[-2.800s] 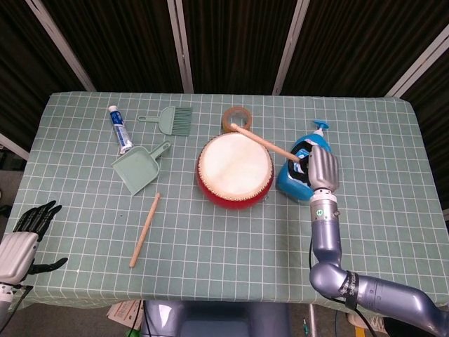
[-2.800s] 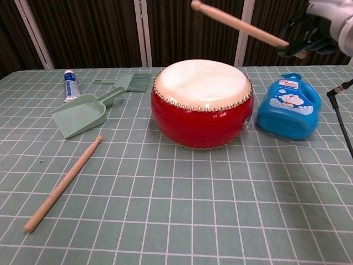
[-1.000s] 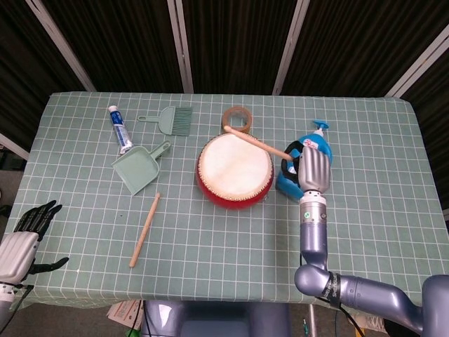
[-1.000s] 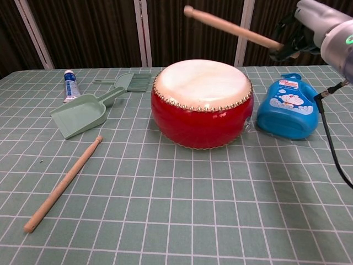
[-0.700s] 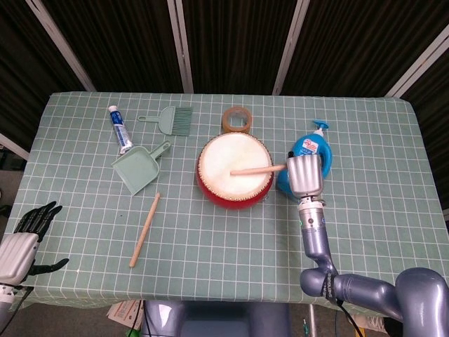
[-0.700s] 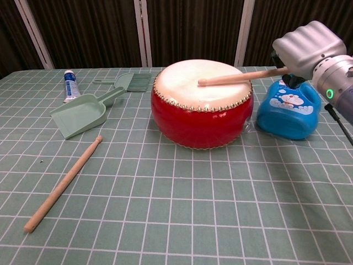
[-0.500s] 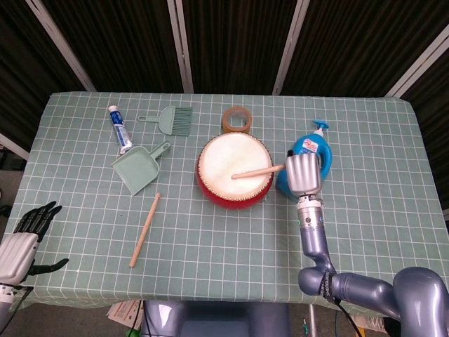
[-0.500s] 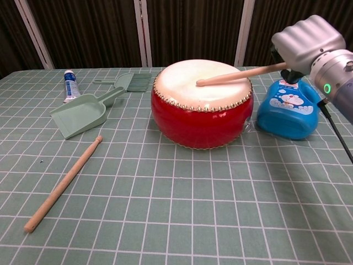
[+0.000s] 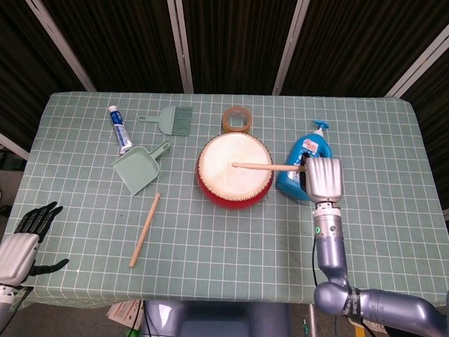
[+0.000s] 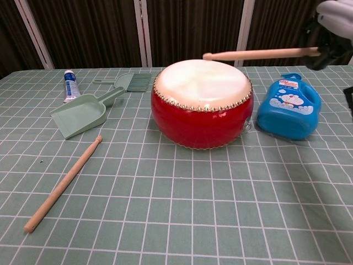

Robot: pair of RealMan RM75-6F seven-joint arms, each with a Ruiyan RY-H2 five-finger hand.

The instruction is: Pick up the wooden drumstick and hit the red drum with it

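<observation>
drumstick (image 9: 270, 167) runs nearly level, long axis left-right, its tip out over the middle of the red drum (image 9: 235, 168) and its butt in the right hand (image 9: 324, 179), which grips it from the drum's right. the chest view shows the stick clear above the drumhead, a gap the head view hides. the head view alone catches the left hand (image 9: 24, 239) at the surface's near-left corner, holding nothing, fingers apart. a second stick (image 10: 63, 184) lies on the surface, near left.
</observation>
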